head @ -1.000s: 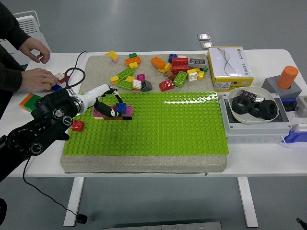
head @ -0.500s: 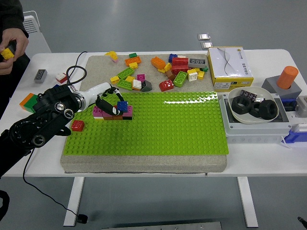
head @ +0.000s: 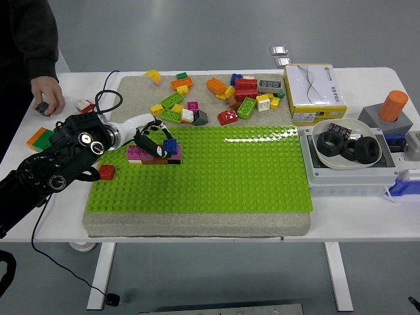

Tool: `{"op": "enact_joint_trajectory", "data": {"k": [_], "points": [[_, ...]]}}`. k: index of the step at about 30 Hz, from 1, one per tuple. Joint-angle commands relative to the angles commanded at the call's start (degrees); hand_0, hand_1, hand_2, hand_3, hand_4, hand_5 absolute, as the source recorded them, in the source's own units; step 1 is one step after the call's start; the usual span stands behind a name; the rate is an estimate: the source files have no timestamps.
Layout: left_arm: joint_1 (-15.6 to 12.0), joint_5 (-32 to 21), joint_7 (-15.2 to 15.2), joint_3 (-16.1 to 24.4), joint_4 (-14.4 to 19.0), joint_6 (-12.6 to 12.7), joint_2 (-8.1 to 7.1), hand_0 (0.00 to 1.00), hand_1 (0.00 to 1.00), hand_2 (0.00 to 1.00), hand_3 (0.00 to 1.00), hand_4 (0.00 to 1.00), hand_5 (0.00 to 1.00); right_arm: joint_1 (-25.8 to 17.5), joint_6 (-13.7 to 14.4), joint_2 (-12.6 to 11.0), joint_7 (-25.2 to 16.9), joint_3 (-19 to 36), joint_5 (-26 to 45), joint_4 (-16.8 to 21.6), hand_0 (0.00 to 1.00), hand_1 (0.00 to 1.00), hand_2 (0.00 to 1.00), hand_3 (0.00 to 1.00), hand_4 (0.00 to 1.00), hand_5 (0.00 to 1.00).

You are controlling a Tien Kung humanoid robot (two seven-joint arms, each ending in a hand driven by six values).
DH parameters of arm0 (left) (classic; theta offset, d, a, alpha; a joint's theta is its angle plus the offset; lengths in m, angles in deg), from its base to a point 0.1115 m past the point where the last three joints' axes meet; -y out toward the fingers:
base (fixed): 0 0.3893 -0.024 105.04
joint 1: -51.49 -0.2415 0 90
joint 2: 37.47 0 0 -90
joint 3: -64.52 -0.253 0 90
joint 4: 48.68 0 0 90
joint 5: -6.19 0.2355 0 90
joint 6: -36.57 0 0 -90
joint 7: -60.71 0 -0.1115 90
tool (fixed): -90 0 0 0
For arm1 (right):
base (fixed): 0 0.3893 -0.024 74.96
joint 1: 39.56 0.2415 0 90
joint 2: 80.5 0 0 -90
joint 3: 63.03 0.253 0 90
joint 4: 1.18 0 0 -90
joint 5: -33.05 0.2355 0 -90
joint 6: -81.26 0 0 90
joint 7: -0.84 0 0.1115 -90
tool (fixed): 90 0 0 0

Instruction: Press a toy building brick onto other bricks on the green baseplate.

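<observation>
Nearest me the left arm comes in from the lower left and reaches over the left end of the green baseplate; a loose red brick sits on the plate just beside its forearm; the right arm is not in view. The left hand hangs over the small stack of bricks near the plate's far-left corner, its fingers curled down around a blue brick; I judge them closed on that brick, though the dark fingertips blur against the stack and I cannot tell how firm the hold is. The blue brick rests on top of the pink and magenta bricks at the stack's right end, under and just right of the fingertips; whether its studs are fully seated I cannot see. So I read this as the pressing step itself; the next move calls for a straight downward push with the brick kept square to the studs below, since a tilt could pop it off. Beyond the plate lies the loose brick pile; at the far left a person's hand rests on the table.
</observation>
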Motion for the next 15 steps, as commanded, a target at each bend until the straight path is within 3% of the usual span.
{"op": "enact_joint_trajectory", "data": {"k": [15], "points": [[0.8,0.0,0.7,-0.9,-2.2,0.1,0.83,0.998,0.998,0.99,0.52,0.843,0.002,0.1,-0.4,0.2,-0.2,2.1,-2.2,0.0,0.52,0.606,0.713,0.822,0.903,0.998]]}}
